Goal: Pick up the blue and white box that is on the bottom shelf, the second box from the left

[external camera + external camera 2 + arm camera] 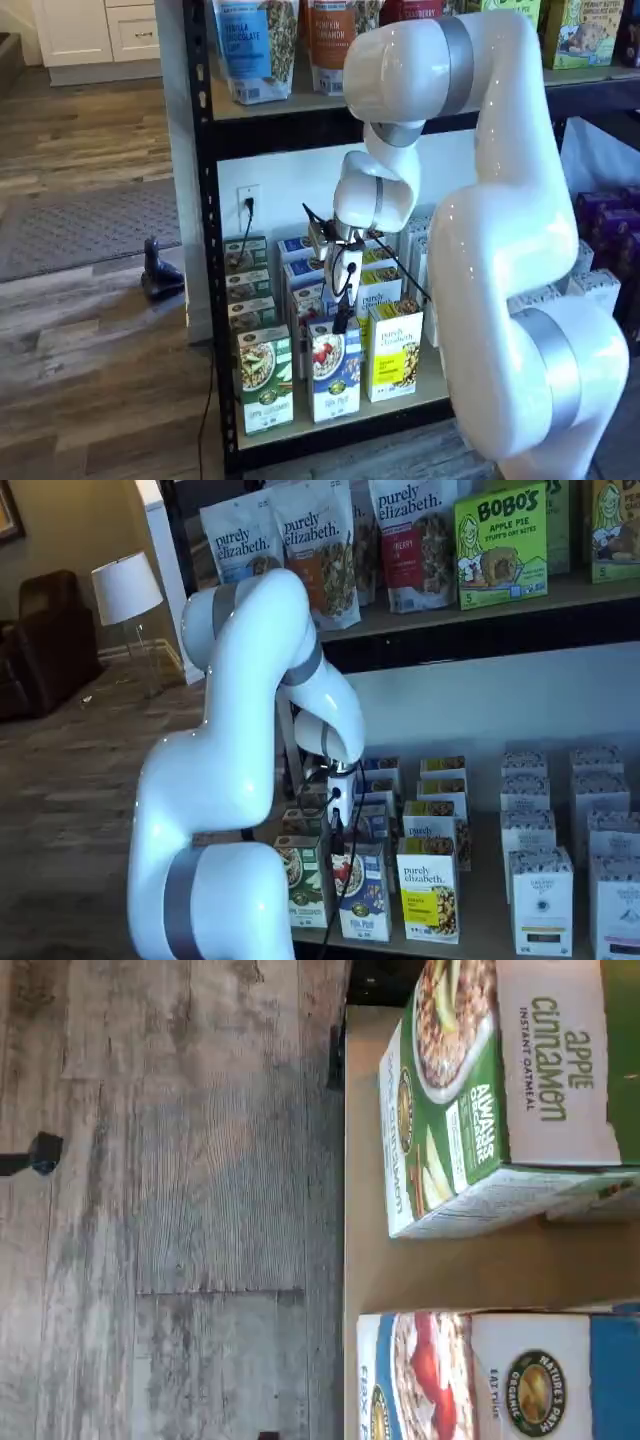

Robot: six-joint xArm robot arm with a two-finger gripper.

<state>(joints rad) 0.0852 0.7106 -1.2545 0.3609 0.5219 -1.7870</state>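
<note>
Blue and white box (334, 372), a tall slim carton, stands untouched at the pale tan bottom shelf's (340, 421) front edge.
Black-fingered pincer (341, 322) hangs just above that box; its opening cannot be told, nothing held.

Green-and-white carton (265, 378) and yellow carton (396, 349) close on either side; open space in front
</note>
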